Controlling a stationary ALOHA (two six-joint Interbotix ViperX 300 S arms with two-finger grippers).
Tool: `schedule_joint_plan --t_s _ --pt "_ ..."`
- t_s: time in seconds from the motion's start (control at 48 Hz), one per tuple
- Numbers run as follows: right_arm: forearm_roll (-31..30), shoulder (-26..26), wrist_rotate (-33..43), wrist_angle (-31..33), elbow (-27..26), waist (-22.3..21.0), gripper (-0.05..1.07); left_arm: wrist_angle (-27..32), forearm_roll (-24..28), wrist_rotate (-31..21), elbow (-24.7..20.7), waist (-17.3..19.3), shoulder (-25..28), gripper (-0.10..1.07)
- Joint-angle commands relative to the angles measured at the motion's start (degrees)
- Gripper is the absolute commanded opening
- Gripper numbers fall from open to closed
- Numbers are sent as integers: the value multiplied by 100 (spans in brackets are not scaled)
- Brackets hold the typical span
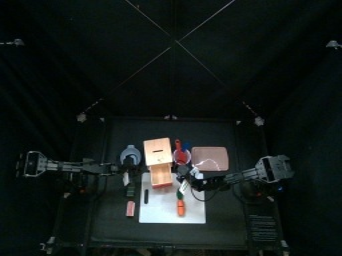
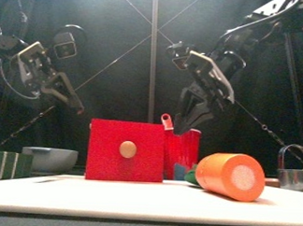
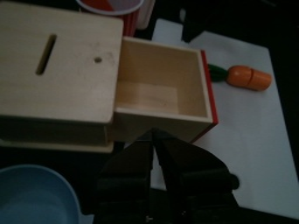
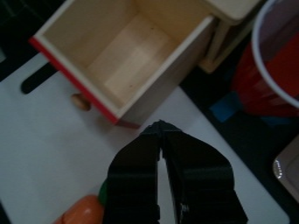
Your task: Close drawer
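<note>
Drawer (image 3: 158,87) first: it stands pulled out of its wooden box (image 3: 59,70), open and empty, with its red front panel (image 2: 124,151) and small round knob (image 2: 127,150) facing the front camera, low in the middle of that frame. In the top view it lies at the centre of the table (image 1: 100,235), on a white sheet (image 1: 201,218).

Right jaws (image 4: 160,171) are pressed almost together and hold nothing; they hang over the white sheet just off the drawer's red-edged front. Left jaws (image 3: 156,162) show as a dark mass with only a thin gap at the tips, also empty, and sit above the open tray near the box.

Outward from there: a red cup (image 4: 271,74) stands beside the box, and a carrot-like toy (image 3: 247,77) lies on the sheet, resting on its side at lower right of the front view.

By my reading, the closing push has not begun; both arms are lining up. Next, one gripper should come against the red front panel and press it squarely toward the box, while the box is kept from sliding.
</note>
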Motion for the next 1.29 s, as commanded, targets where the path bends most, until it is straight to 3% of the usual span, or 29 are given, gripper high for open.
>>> schedule_joint_plan --t_s 0.0,0.229,0.312,0.458,0.604,0.75,0.917,1.104,1.271 --pt "-9 -246 0 -35 -53 176 24 -18 193 9 -141 272 -185 52" --pt "0 -255 0 -158 -149 624 24 158 483 -9 -712 1521 -193 52" --pt "-9 -202 0 -255 -246 738 24 501 483 9 -1099 1978 -176 52" --pt "-9 -9 0 -369 -439 853 24 1292 729 18 -1714 2399 18 52" --pt "-9 220 -9 -492 -659 870 24 2145 1028 26 -2347 2479 492 52" --pt "-9 483 -9 -571 -923 888 24 3146 1257 44 -3146 2470 1292 52" --pt "44 703 -9 -571 -1020 888 24 3850 1503 545 -4069 2461 2276 52" --pt "62 826 -9 -563 -1107 853 24 4245 1266 1230 -4764 2549 3041 52" --pt "0 967 -9 -563 -1257 826 24 4605 721 1951 -5221 2558 3683 52"
